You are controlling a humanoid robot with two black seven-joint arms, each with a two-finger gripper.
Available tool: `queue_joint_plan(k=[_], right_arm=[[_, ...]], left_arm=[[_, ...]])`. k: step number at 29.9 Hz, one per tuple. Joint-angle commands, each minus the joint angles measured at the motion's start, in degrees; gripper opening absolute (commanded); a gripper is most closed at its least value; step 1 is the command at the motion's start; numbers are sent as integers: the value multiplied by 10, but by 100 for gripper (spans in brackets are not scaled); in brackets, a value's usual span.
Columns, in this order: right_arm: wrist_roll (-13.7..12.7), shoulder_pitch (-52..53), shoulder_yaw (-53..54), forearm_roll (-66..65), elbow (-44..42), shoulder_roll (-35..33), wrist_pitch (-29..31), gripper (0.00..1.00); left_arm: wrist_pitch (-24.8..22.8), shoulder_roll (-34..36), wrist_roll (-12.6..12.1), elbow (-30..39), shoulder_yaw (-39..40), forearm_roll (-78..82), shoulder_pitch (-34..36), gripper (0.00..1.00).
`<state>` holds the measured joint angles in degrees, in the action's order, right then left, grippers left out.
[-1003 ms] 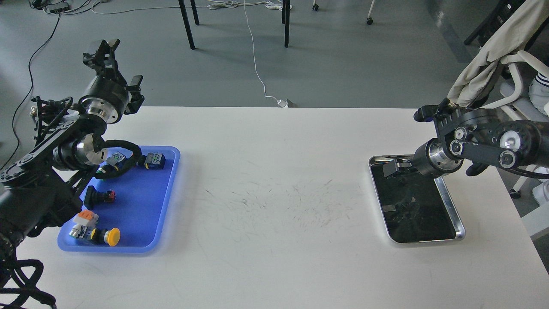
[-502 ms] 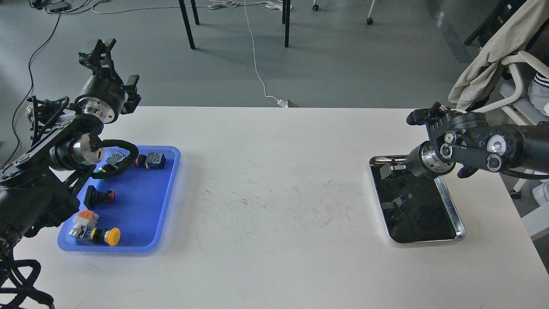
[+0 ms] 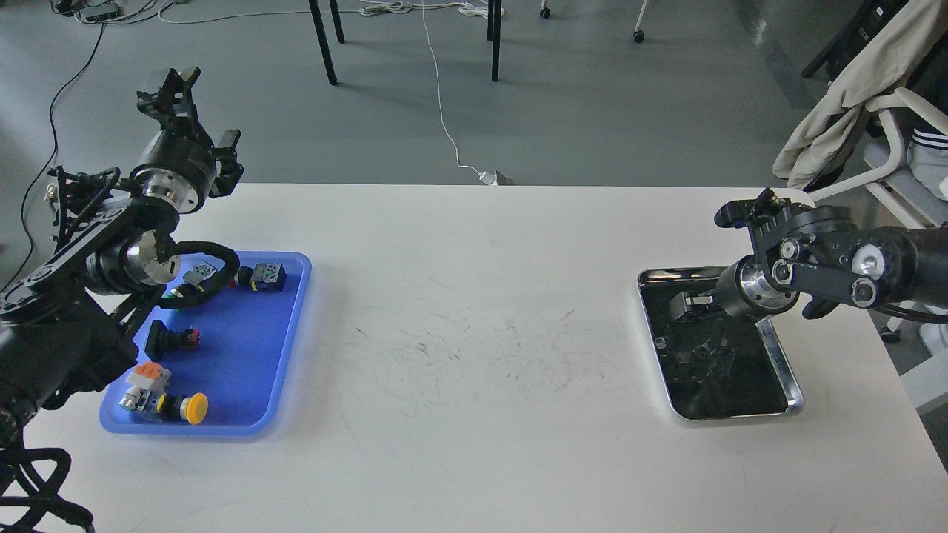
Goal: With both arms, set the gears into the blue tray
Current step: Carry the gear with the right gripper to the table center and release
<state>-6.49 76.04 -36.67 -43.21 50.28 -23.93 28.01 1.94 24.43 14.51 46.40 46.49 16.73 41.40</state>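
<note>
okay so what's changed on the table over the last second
The right gripper has dipped lower into the steel tray, after first pulling back toward its far left corner. The left gripper drifted slightly left above the blue tray and then held. The push-button switches and both trays stayed put.

Blue tray left, steel tray right

Surfaces: plastic, steel, matt tabletop

Bright blue plastic tray smooth, slightly glossy; shiny steel tray mirror-dark bottom; white matt table scuffed at centre; beige cloth draped, soft.
</note>
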Motion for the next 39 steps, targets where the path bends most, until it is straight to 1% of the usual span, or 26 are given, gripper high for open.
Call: queue_joint_plan(k=[1, 3, 5, 6, 7, 8, 10, 11, 18, 22, 24, 26, 28, 31, 35, 36, 39], right_arm=[[1, 0, 0, -1, -5, 3, 0, 42], [1, 1, 0, -2, -4, 5, 0, 32], [2, 2, 0, -3, -4, 5, 0, 29], [2, 2, 0, -3, -4, 5, 0, 23], [2, 2, 0, -3, -4, 5, 0, 14], [2, 2, 0, -3, -4, 6, 0, 9], [2, 2, 0, -3, -5, 6, 0, 3], [2, 2, 0, -4, -5, 6, 0, 2], [2, 24, 7, 2, 7, 2, 0, 1], [9, 99, 34, 14, 61, -7, 0, 1], [16, 142, 59, 57, 103, -10, 0, 1], [19, 179, 64, 122, 123, 0, 0, 1], [24, 206, 68, 178, 129, 34, 0, 1], [41, 203, 87, 221, 128, 106, -5, 1], [62, 150, 99, 234, 105, 226, -65, 2], [67, 134, 99, 235, 87, 239, -77, 2], [78, 90, 100, 235, 40, 239, -90, 2]], left_arm=[[0, 0, 0, 0, 0, 0, 0, 98], [0, 0, 0, 0, 0, 0, 0, 98], [0, 1, 0, -1, 0, 0, 0, 98], [0, 1, 0, -2, 0, 0, 0, 98], [0, 1, 0, -2, 0, 0, 0, 98], [0, 1, 0, -2, 0, 0, 0, 98], [0, 1, 0, -2, 1, 0, 0, 98], [0, 2, 0, -2, 1, 0, 0, 98], [0, 9, 0, -2, 1, -2, 0, 98], [0, 13, 1, -2, 1, -2, 0, 98], [0, 14, 0, -2, 1, -2, 0, 98], [0, 14, 1, -3, 1, -2, 0, 98], [0, 14, 0, -3, 1, -2, 0, 98], [1, 15, 0, -2, 2, -2, 0, 98], [1, 17, 0, -2, 3, -3, 0, 98], [1, 17, 0, -2, 3, -3, 0, 98], [1, 18, 1, -3, 3, -3, 0, 98]])
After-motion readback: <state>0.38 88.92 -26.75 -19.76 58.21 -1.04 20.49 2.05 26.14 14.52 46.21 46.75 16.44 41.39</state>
